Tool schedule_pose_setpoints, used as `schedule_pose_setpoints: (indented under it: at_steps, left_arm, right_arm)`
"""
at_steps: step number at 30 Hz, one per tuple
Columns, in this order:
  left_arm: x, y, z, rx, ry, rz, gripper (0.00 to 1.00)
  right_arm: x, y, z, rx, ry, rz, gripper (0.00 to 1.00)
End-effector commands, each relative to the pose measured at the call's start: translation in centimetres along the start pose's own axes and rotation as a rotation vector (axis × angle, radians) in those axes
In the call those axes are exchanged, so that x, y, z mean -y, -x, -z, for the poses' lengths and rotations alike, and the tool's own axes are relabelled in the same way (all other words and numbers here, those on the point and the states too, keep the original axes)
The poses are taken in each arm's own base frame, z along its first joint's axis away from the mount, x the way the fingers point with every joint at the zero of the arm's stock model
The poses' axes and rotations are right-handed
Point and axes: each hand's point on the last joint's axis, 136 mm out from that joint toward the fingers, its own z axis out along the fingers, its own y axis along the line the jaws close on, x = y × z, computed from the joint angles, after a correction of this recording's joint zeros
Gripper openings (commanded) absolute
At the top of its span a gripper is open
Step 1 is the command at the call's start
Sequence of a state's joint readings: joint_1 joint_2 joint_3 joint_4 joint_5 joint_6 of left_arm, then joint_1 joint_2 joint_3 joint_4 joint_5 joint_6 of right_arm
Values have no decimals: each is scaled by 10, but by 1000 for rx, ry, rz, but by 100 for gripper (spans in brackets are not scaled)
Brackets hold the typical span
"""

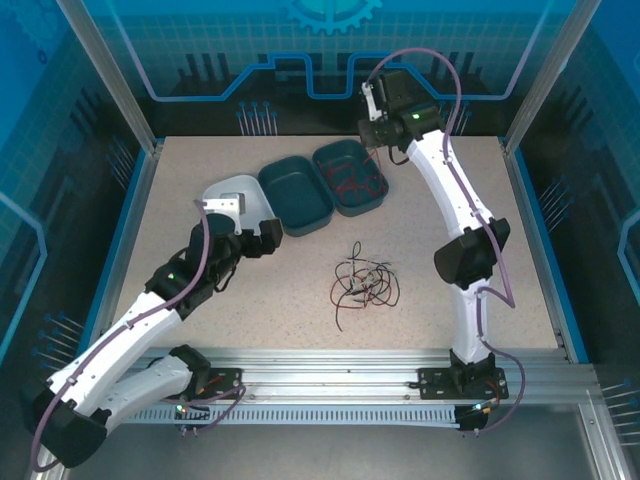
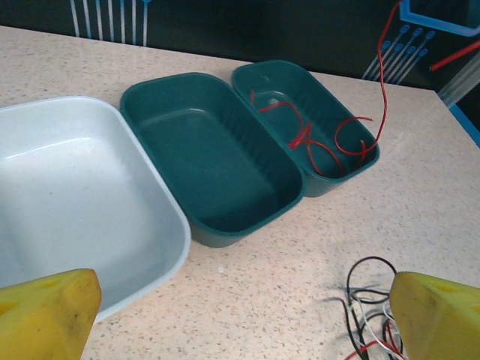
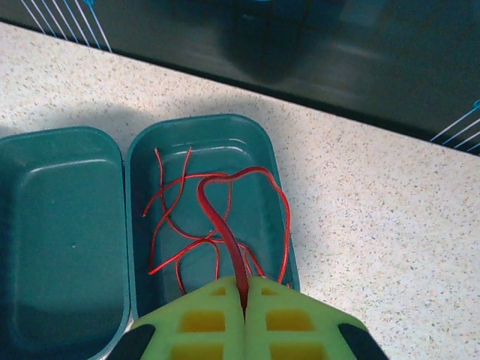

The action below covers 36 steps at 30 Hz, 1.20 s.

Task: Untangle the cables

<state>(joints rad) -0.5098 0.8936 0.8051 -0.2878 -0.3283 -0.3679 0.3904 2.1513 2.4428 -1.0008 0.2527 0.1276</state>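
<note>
Mostly heaped: look for the cables as a loose red, black and whitish tangle near the middle of the table, a touch toward 5 o'clock. Seen again at 5 o'clock in the left wrist view, just beside one yellow finger. Count several red ones lying in the right bin, at 12 o'clock on the table. Pinching one more red cable in the right gripper, jaws pressed together on it, above that bin, with the far part trailing down among the rest.

Judging by look: very light, thin and limp, with no stiffness to hold a shape. Likely to snag and drag neighbours when lifted, and to slip from the pads unless caught squarely. Best taken at a free end, or at a loop straying from the heap's edge, such as the black loop in the left wrist view, not through the knotted middle. Pull slowly and upward to let crossings slide free.

Outward: at 9 o'clock of the tangle, near but apart from it, find the left gripper, jaws spread wide on nothing. Beside the right bin, toward 9 o'clock, note a second teal bin, then a white bin close against it.
</note>
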Motion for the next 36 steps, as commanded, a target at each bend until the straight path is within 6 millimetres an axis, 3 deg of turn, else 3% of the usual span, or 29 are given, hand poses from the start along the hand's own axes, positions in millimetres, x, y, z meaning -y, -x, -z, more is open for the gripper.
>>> schedule_pose_setpoints:
  at_steps: [1, 7, 12, 14, 25, 28, 36]
  left_arm:
    - [1, 10, 4, 15, -12, 31, 99]
    - [0, 2, -1, -24, -7, 43, 99]
    - [-1, -1, -2, -31, -9, 62, 99]
    - [0, -1, -3, -30, -10, 63, 99]
    - [1, -5, -14, -65, 2, 60, 99]
    - [2, -4, -14, -64, -2, 63, 99]
    - [4, -6, -18, -62, -14, 84, 99]
  right_arm:
    - [-1, 12, -9, 35, 14, -30, 0]
    - [-8, 4, -46, 15, 16, -2, 0]
    - [-32, 2, -67, 20, 109, 61, 0]
    - [-42, -11, -86, -16, 140, 95, 0]
    - [-76, -53, -123, -114, 203, 306, 0]
    - [-76, -68, -131, -161, 167, 362, 0]
    - [-48, -91, -136, -254, 41, 443, 0]
